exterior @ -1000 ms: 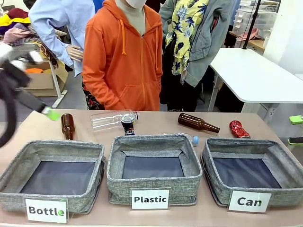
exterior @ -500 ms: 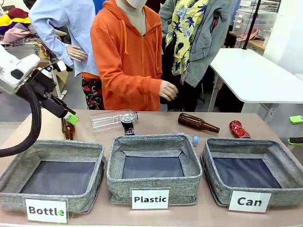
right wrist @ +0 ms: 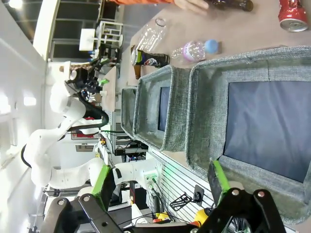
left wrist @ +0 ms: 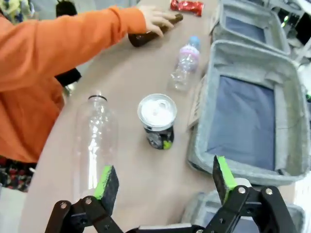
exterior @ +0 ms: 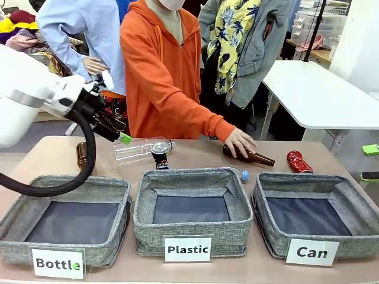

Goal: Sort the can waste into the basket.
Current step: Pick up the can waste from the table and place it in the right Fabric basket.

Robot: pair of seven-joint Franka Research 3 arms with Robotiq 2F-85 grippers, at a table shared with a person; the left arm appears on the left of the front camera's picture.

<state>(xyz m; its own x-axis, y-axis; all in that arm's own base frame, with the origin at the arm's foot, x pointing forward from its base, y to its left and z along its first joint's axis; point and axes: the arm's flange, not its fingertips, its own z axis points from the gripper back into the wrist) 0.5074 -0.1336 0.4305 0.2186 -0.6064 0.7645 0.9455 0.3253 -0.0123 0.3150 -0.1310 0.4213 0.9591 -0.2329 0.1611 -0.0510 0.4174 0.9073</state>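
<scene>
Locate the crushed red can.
In the front view the crushed red can lies far right, just behind the Can basket, right of the brown bottle.

White cards, all legible: Plastic label (exterior: 188, 249) on middle bin (exterior: 148, 229); Bottle label (exterior: 58, 264) on left bin (exterior: 103, 251), left of it; Can label (exterior: 312, 252) on basket (exterior: 357, 245), right of it.

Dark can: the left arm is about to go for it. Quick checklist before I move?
1. Left gripper open: ok, jaws wide apart.
2. Dark can upright: ok, standing with its top up.
3. Can lined up ahead of the fingers: ok in the left wrist view.
4. Room beside it: ok, a gap shows to the clear bottle.
5. Way to the Can basket free: not ok, the person's hand rests on the brown bottle between them.
6. Basket has room: ok, floor bare.
</scene>
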